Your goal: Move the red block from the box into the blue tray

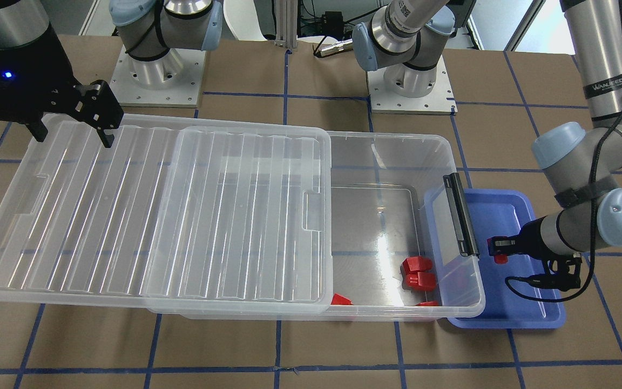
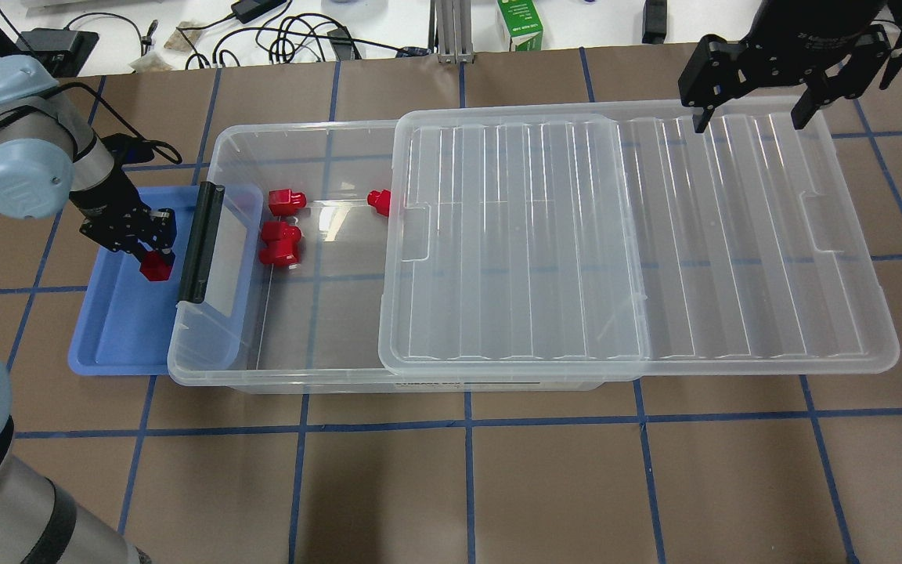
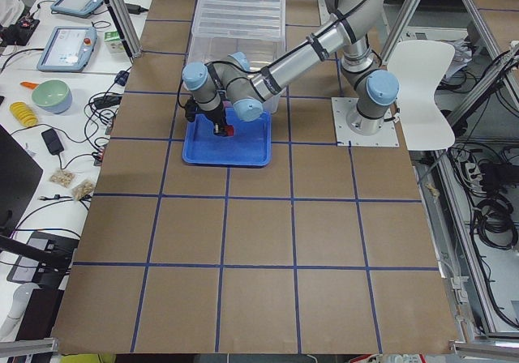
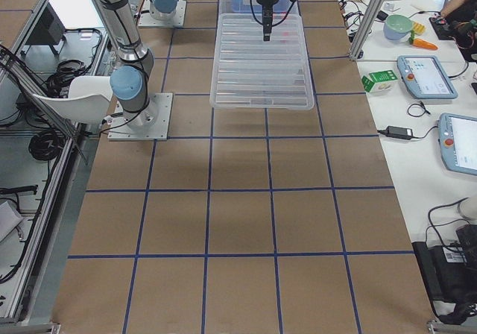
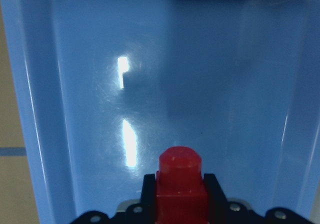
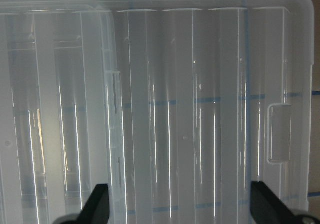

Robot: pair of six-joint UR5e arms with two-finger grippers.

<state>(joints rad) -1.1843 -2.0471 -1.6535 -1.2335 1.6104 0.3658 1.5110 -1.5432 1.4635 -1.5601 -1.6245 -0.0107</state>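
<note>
My left gripper is shut on a red block and holds it over the blue tray, near the tray's inner end. The wrist view shows the block's stub pointing out over the tray floor. The tray lies at the latch end of the clear box. Four more red blocks lie in the box's open part. The ribbed lid is slid aside and covers the rest of the box. My right gripper is open and empty above the lid's far end.
The box's black bar latch stands between the tray and the box interior, close to my left gripper. Cables and a green carton lie beyond the table's far edge. The arm bases stand behind the box.
</note>
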